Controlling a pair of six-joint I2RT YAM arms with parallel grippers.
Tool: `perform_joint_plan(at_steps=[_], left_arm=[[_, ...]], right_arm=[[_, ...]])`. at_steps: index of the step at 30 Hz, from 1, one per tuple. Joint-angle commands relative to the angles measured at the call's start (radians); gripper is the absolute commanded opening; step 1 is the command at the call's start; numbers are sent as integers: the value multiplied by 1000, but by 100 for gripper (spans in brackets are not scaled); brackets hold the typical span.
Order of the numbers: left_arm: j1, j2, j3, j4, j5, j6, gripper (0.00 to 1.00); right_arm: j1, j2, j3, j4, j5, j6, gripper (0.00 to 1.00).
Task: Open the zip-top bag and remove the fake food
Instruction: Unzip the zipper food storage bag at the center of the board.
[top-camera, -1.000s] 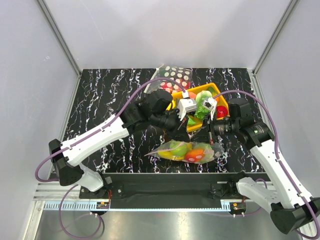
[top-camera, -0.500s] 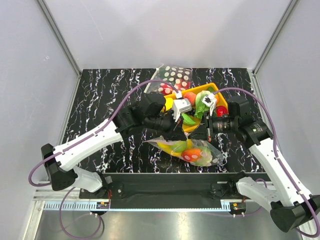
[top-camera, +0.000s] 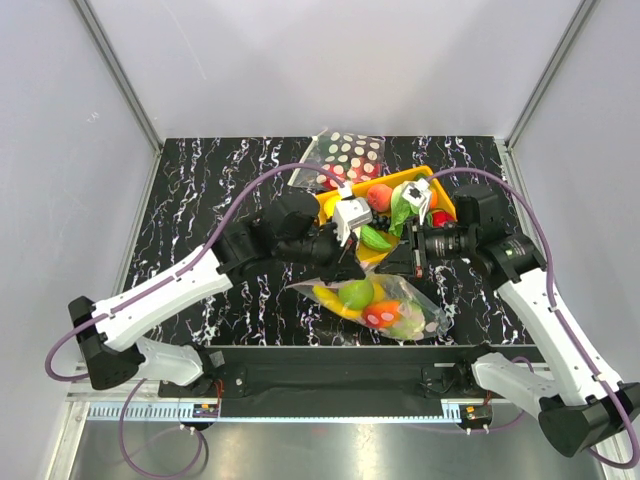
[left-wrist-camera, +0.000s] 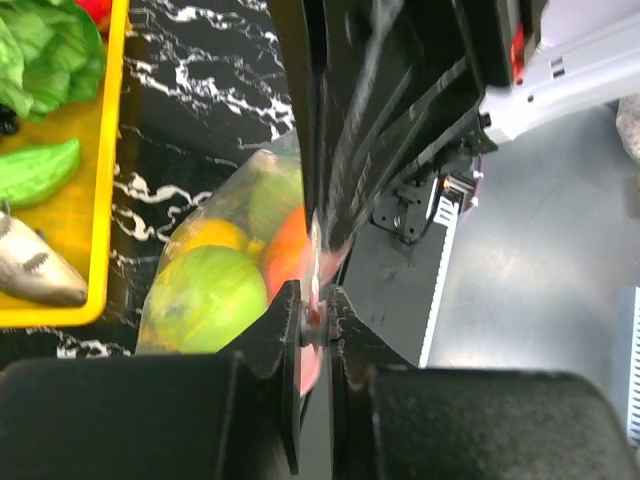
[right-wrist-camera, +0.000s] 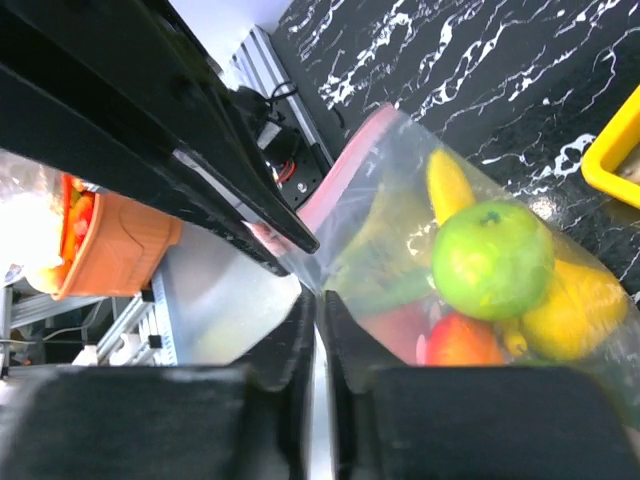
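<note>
Left tool (left-wrist-camera: 315, 318): fingers pressed together, pinching the pink zip strip (left-wrist-camera: 318, 262) at the mouth of the zip-top bag (top-camera: 385, 308); in the left wrist view the strip runs straight into the shut fingers. Right tool (right-wrist-camera: 316, 325): fingers nearly closed, with the bag's clear film caught between them just below the zip strip. In the top view the two tools face each other across the bag mouth, left tool from the left and right tool from the right, close together and just above the bag. The bag's upper lip is lifted between them. The rest of the bag hangs above the counter (top-camera: 200, 200), close to the near edge and right of centre. Whether the zip is parted cannot be told; film and strip blur where the tools meet. Fake food (top-camera: 356, 293) is inside the bag: a round green fruit, an orange-red piece with pale spots just to its right, and yellow pieces beside and behind them. In the right wrist view the green fruit lies against the film, with a yellow piece on either side. Beyond the bag, toward the far edge, stands a yellow tray (left-wrist-camera: 108, 200) holding a lettuce leaf (top-camera: 405, 200), a green pod-like piece (left-wrist-camera: 35, 172) and a peach-coloured piece (top-camera: 378, 196). A polka-dot bag (top-camera: 350, 152) lies past the tray at the far edge, near its middle.
</note>
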Motion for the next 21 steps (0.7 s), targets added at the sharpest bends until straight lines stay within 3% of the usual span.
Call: perform_joint_plan(at_steps=[1, 3, 6, 21], left_arm=[[1, -34, 2, -102, 18, 6, 0], [1, -27, 12, -104, 36, 6, 0], [1, -17, 25, -105, 51, 11, 0], [1, 38, 114, -165, 45, 48, 0]], right_arm=[[-9, 7, 102, -10, -42, -36, 18], [-8, 15, 123, -14, -45, -55, 34], [-9, 33, 140, -20, -48, -76, 45], [-2, 64, 119, -116, -124, -167, 48]])
